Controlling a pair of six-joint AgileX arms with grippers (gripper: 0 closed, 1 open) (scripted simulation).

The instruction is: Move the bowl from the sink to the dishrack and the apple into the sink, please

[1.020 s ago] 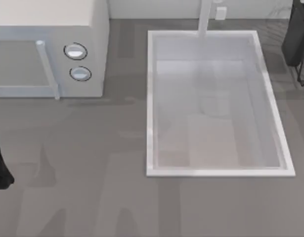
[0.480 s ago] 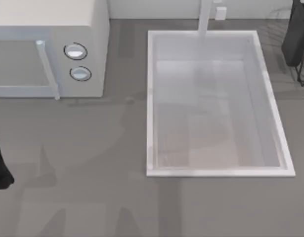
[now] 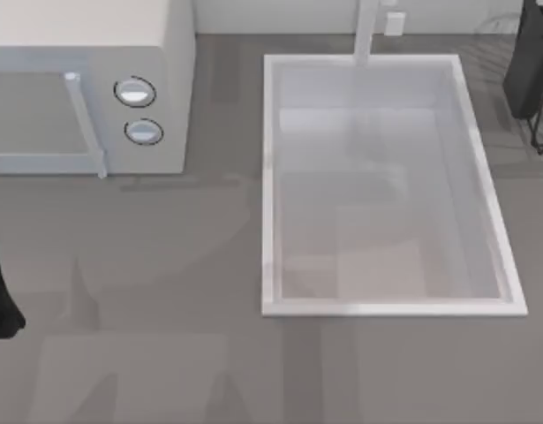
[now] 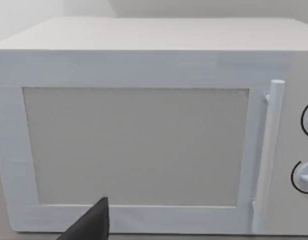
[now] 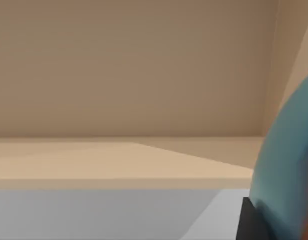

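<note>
Large white rectangular sink (image 3: pixel 269 177) sat empty at frame centre-right. Glossy blue bowl (image 5: pixel 286 165) was at the right wrist view's right edge, against a dark finger tip (grip state: cannot tell). Dark wire dishrack (image 3: pixel 540 132) at upper right; left arm parked lower left. Best lower the bowl level, slowly.

1. We are looking at a rendered kitchen.
2. A white microwave (image 3: pixel 90 84) with two knobs sits at the upper left of the top view.
3. A white sink (image 3: pixel 269 194) with a faucet post (image 3: pixel 366 34) is sunk into the grey desk (image 3: pixel 165 291) at centre right.
</note>
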